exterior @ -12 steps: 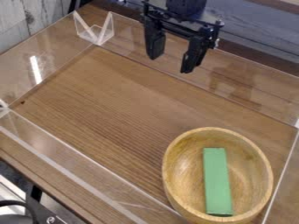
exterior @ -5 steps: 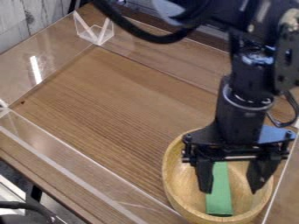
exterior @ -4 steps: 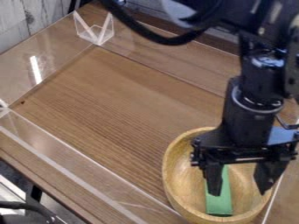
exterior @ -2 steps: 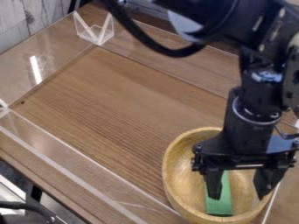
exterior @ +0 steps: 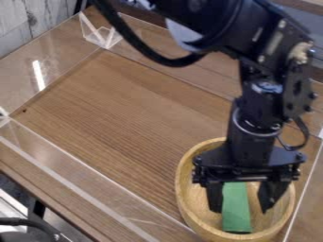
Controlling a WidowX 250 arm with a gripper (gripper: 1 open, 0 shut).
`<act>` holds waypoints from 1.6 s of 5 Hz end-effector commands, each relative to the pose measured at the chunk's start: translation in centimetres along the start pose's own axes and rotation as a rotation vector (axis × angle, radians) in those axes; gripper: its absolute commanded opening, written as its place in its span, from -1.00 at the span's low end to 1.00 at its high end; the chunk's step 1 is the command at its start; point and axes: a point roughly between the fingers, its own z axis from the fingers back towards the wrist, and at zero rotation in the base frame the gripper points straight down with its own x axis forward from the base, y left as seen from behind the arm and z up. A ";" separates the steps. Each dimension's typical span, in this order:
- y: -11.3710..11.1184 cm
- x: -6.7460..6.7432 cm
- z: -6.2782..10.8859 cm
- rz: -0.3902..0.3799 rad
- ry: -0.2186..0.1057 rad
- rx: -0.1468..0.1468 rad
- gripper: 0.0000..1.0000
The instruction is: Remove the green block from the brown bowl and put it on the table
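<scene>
Green block (exterior: 236, 209) lies flat in brown bowl (exterior: 192, 173); long axis near-to-far.

One raised, angled-down view — near the table (exterior: 113, 104) (front corner).

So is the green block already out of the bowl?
No, the green block lies inside the bowl, with the open gripper straddling it.
</scene>
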 end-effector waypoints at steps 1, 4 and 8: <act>-0.1 -0.3 0.4 -0.053 -0.029 -0.044 1.00; 0.1 0.9 0.4 -0.084 -0.071 -0.068 1.00; -0.4 1.9 1.7 -0.236 -0.087 -0.079 1.00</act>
